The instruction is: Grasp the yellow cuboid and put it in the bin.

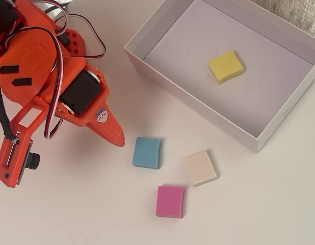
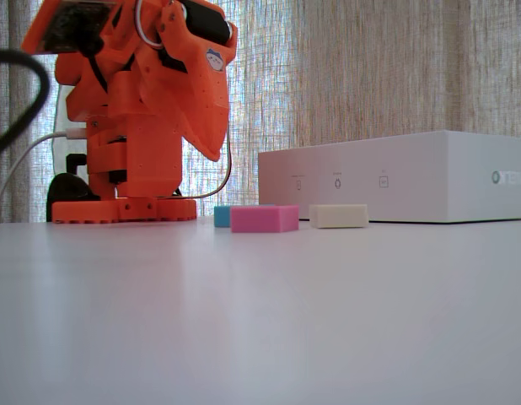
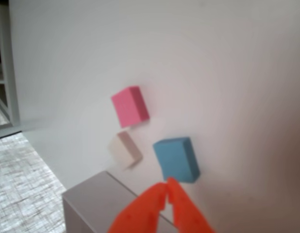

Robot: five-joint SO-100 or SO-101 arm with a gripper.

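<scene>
1. Orange printed arm [image 1: 50,87] occupying the left of the overhead view, raised above the table [image 1: 71,214], well apart from every block.
2. Gripper [image 3: 167,187] showing in the wrist view with both fingertips meeting at a point; closed, holding nothing, hanging above the blue block [image 3: 176,159].
3. Lying on the bare table in the overhead view, left to right: blue block [image 1: 147,152], pink block [image 1: 169,201], cream block [image 1: 201,167]; all three outside the box, close together, none touching.
4. Sitting to the right: bin [image 1: 198,109], low white walls, pale floor, open top.
5. Resting flat on the bin floor, near the middle: yellow cuboid [image 1: 226,66], clear of all walls. Hidden behind the bin wall [image 2: 395,186] in the fixed view; absent from the wrist view.
6. Judging the task as already met on present placement; no further grasp appearing necessary.
7. Handling assessment, should a regrasp be wanted: looking foam-like, so probably light, soft, slightly compressible, not fragile, not slippery. Taking hold across two opposite side faces from above, with light squeeze; low profile leaving little height for the fingers.
</scene>
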